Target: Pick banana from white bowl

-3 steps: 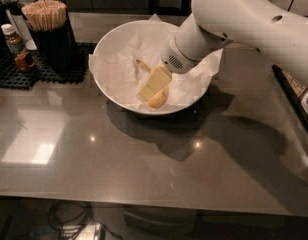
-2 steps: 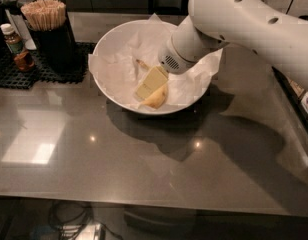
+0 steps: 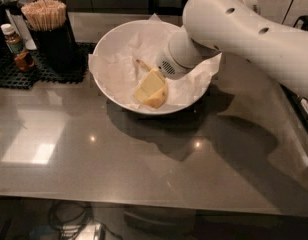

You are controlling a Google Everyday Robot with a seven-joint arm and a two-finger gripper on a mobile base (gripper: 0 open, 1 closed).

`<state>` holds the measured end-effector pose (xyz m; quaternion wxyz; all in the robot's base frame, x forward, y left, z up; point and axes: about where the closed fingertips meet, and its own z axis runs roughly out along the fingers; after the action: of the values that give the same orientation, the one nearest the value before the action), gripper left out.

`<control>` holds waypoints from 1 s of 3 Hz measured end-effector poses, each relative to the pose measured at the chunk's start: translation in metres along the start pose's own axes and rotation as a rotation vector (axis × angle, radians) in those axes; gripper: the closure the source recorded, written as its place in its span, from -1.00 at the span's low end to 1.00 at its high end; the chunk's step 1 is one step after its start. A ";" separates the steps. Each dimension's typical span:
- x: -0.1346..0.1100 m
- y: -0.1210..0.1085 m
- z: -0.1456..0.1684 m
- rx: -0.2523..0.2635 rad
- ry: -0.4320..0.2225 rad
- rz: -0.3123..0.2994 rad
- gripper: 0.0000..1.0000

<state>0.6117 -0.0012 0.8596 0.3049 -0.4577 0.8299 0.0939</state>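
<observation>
readable text: none | small bottle (image 3: pixel 15 45), far left: dark band, possibly a label, no letters legible | gripper (image 3: pixel 149 89): down inside the white bowl (image 3: pixel 114 36), near its middle, no marking readable on it

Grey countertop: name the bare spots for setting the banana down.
Free: the wide grey countertop in front of the round white bowl. Crowded: back left, black mat with stick holder; the gripper is inside the bowl at the yellow banana.
</observation>
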 end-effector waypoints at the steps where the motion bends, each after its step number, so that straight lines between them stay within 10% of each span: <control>1: 0.008 0.001 0.017 0.074 0.016 0.085 -1.00; 3: 0.010 0.001 0.019 0.078 0.018 0.159 -1.00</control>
<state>0.6147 0.0007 0.8380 0.3067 -0.3792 0.8693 0.0812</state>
